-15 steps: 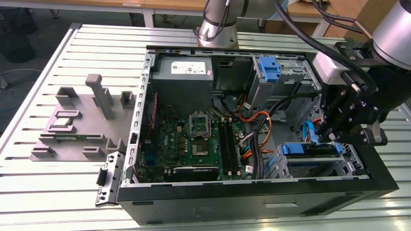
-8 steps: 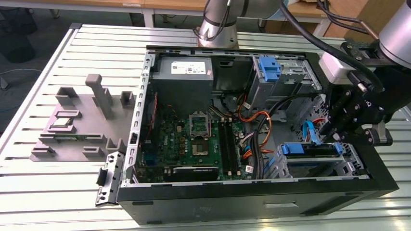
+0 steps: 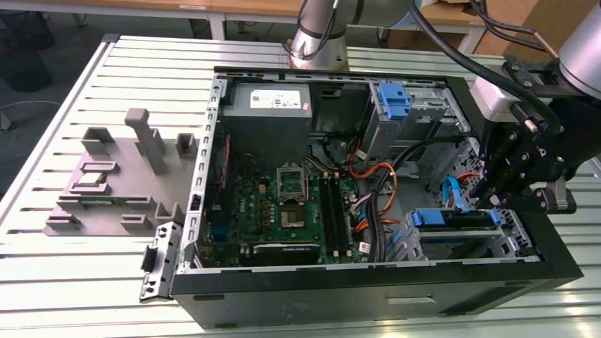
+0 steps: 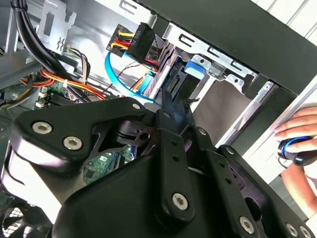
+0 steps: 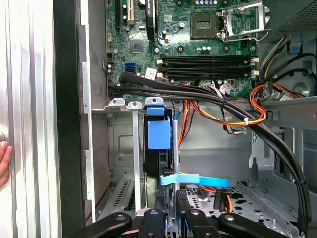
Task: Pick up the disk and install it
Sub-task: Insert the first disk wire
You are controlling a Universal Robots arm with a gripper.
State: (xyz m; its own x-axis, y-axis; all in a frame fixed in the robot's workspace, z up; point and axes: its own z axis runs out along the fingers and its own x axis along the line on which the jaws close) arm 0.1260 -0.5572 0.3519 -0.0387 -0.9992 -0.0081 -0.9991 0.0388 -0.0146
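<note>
The disk (image 3: 455,218), set in its blue carrier bracket, sits in the lower drive bay at the front corner of the open computer case (image 3: 376,282), on the exterior view's right. My gripper (image 3: 490,201) hangs at the disk's outer end. In the first wrist view the disk (image 5: 158,134) stands edge-on in the bay, its silver edge running down between the fingers of the gripper (image 5: 171,218), which look shut on it. The second wrist view has the gripper (image 4: 166,106) with its tips drawn together just short of the blue bracket of the disk (image 4: 193,67).
A blue data cable (image 5: 193,180) and orange and black wiring (image 5: 237,116) cross beside the bay. The motherboard (image 3: 281,211), a grey power supply (image 3: 267,102) and a blue caddy (image 3: 395,102) lie inside. A grey fixture (image 3: 122,176) sits left. A person's hand (image 4: 297,136) rests outside the case.
</note>
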